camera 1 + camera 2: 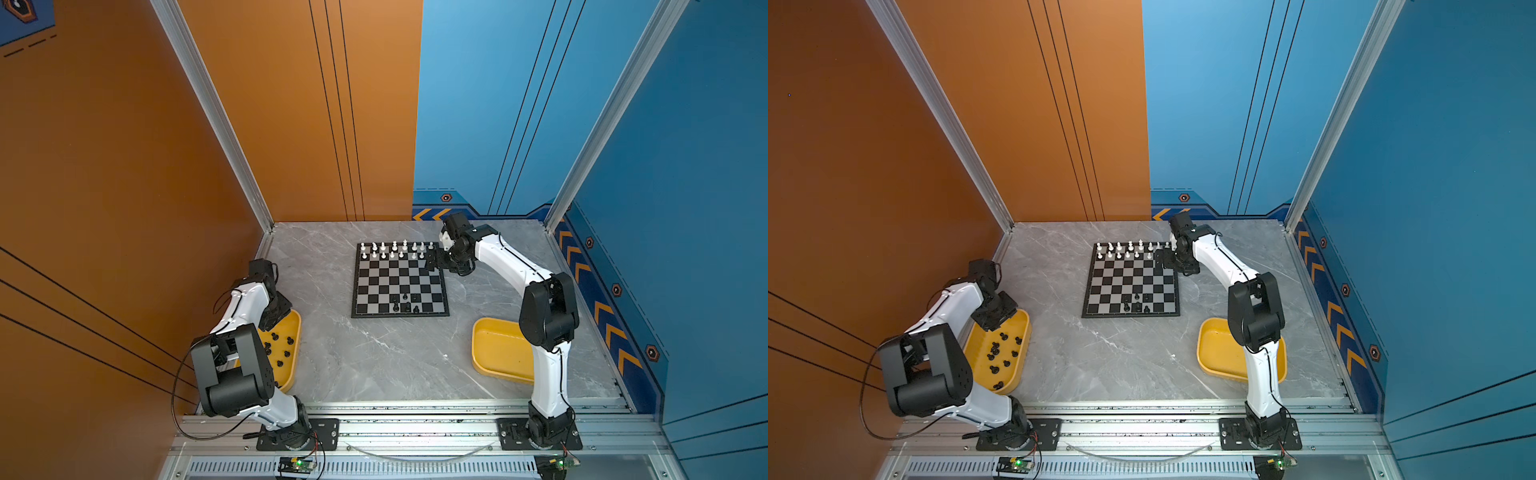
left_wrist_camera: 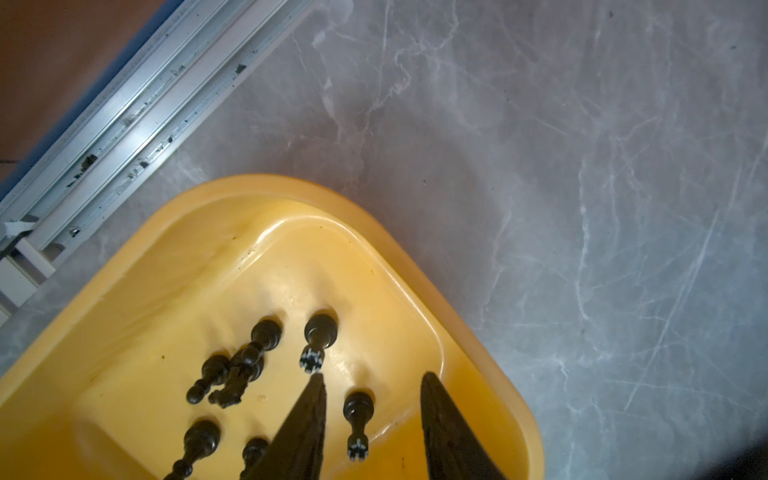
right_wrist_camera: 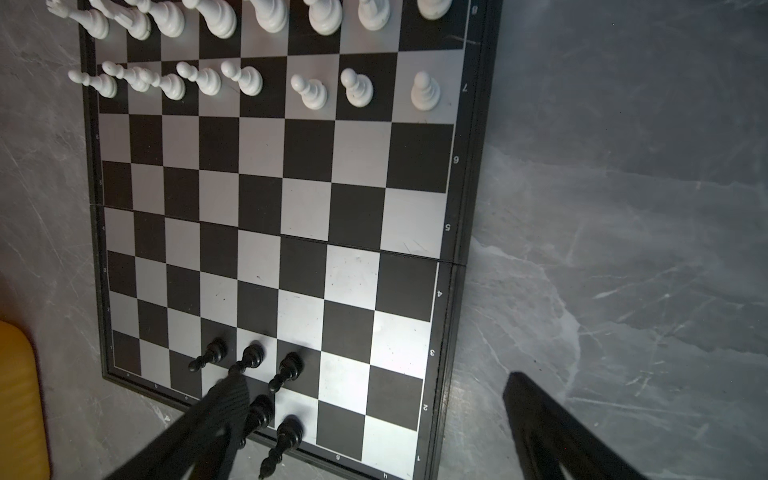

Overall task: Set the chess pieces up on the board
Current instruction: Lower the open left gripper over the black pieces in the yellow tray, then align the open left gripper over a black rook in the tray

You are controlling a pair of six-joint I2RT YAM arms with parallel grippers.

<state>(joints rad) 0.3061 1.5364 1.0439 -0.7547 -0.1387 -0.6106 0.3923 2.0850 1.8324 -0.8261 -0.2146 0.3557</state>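
Left gripper (image 2: 372,376) left of board (image 1: 399,278), jaws parted astride black piece (image 2: 358,409) in tray (image 2: 291,187), lined up to pinch it. Right gripper (image 3: 374,376) at board's far right corner, spread wide, empty; white pieces (image 3: 426,89) look fully ranked there

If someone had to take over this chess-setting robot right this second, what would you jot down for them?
Left gripper: open, straddling a black piece that lies in the left yellow tray.
Right gripper: wide open, holding nothing, at the far right corner of the board.
Done: white pieces fill the two far rows; five black pieces stand on the near rows.
To do: move the other black chessmen from that tray to the board.
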